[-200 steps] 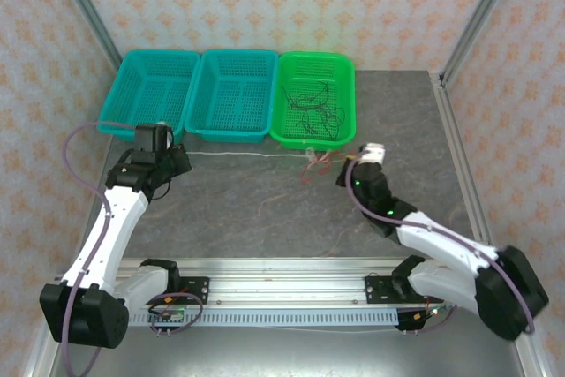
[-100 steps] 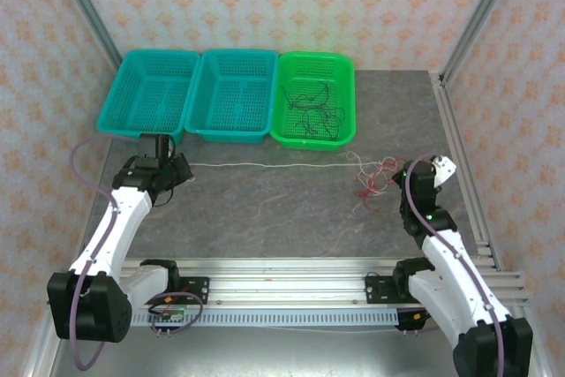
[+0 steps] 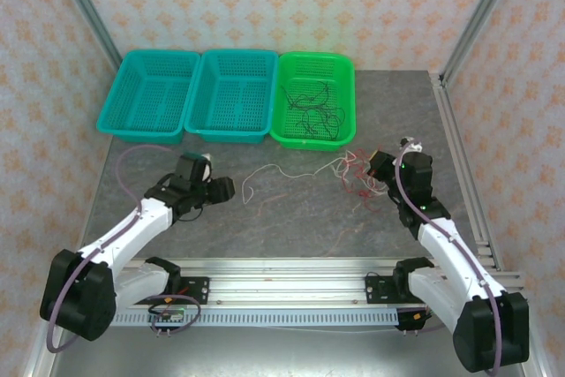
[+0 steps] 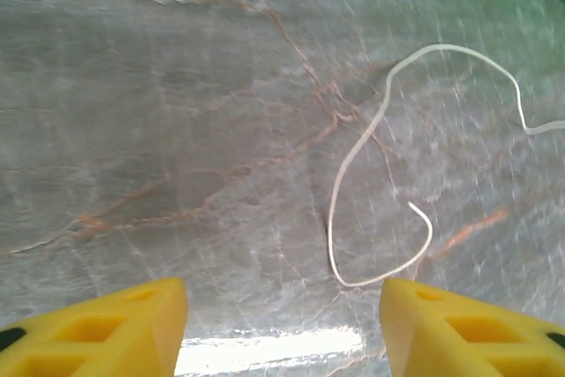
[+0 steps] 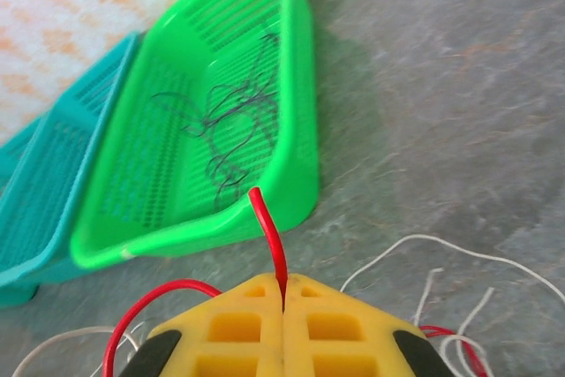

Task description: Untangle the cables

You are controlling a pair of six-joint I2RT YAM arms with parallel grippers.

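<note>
Top external: cables, long axis left-right.

Grey marbled table. Far edge, left to right: teal basket, second teal basket, green basket. Mid-table: slack white wire; red-and-white tangle right of it.

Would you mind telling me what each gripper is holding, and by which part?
The right gripper is shut on a red cable near one end, which pokes out past the jaws. The left gripper is open, holding nothing.
</note>
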